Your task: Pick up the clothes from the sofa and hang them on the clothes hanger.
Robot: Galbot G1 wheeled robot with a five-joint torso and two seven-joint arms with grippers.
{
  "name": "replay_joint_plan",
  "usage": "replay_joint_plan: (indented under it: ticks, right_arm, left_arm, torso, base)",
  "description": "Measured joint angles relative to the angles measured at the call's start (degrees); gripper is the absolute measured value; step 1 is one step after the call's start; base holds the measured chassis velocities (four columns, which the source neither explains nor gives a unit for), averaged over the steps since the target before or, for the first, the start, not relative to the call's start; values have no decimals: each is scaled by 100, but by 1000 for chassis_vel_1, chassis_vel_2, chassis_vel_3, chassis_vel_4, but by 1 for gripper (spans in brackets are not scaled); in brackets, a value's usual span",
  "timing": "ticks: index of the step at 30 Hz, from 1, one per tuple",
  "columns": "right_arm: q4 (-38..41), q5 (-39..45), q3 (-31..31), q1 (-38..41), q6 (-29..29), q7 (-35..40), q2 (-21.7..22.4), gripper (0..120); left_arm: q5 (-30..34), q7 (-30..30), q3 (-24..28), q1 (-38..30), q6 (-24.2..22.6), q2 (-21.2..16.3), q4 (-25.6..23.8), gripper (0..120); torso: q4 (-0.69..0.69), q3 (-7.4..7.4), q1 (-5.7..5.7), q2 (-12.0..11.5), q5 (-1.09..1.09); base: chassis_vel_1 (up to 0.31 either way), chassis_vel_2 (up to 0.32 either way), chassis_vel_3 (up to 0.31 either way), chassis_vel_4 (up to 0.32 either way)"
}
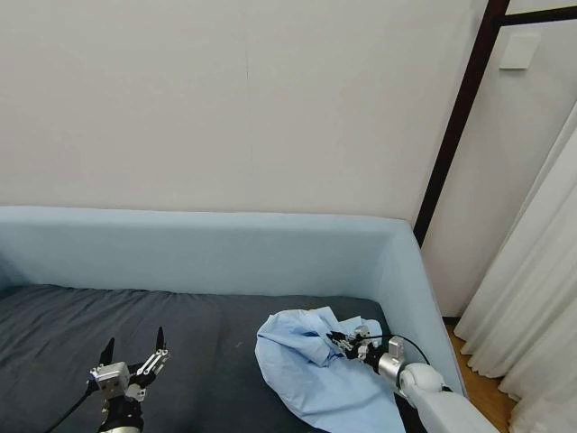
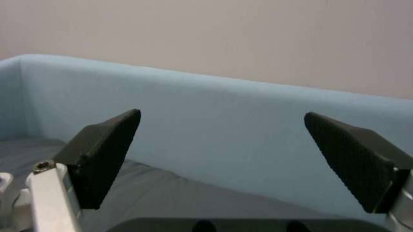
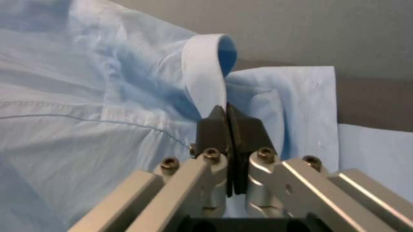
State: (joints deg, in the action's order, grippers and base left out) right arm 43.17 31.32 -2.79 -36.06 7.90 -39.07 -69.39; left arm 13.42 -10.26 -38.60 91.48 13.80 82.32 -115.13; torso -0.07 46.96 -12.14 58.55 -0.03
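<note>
Evidently the pick-up step is in hand: the right gripper is pinching the shirt, its two dark wedge-shaped fingers pressing flat together on a thin fold of cloth just under a stiff standing band, which could be a collar or a cuff; I cannot tell which. The shirt is lying crumpled at the right end of the sofa, close to the right armrest and partly spreading toward the near edge of the seat cushion. It is looking like a light, pale blue woven fabric, soft and creased, with stitched seams and loose folds. The cushion beneath it is showing a dark grey matt weave, while the sofa's back and arm are wearing smooth pale blue upholstery with rounded corners. The left gripper is hovering over the near left part of the seat, well apart from the shirt, its black triangular fingers spread wide and holding nothing. As I judge it, the next move is calling for a slow, high lift, since such limp cloth is likely to be sagging and trailing, and so narrow a pinch may be slipping before the garment reaches the clothes hanger.
</note>
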Motion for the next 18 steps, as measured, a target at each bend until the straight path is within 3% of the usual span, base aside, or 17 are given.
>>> replay_joint_plan:
  ticks: [5, 9, 11, 14, 18]
  right_arm:
    - [360, 186, 125, -98, 17, 112, 162, 0]
    - [1508, 1365, 358, -145, 89, 220, 600, 0]
    - [1725, 1609, 379, -132, 106, 300, 662, 0]
    - [2731, 2502, 531, -40, 210, 1051, 976, 0]
    - [3341, 2827, 623, 43, 288, 1709, 1206, 0]
  left_arm:
    - [-3, -4, -1, 11, 1, 0, -22, 100]
    - [14, -14, -13, -4, 2, -36, -26, 100]
    - [16, -14, -8, -10, 2, -36, -26, 100]
    - [22, -19, 35, -27, 4, -26, -24, 100]
    - [35, -23, 40, -28, 25, -39, -17, 100]
  torso:
    - [0, 0, 0, 0, 1]
    - [0, -1, 0, 0, -1]
    - [1, 0, 0, 0, 0]
    - [2, -1, 0, 0, -2]
    - [-1, 0, 0, 0, 2]
  base:
    - [0, 0, 0, 0]
    - [0, 0, 0, 0]
    - [0, 0, 0, 0]
    - [0, 0, 0, 0]
    - [0, 0, 0, 0]
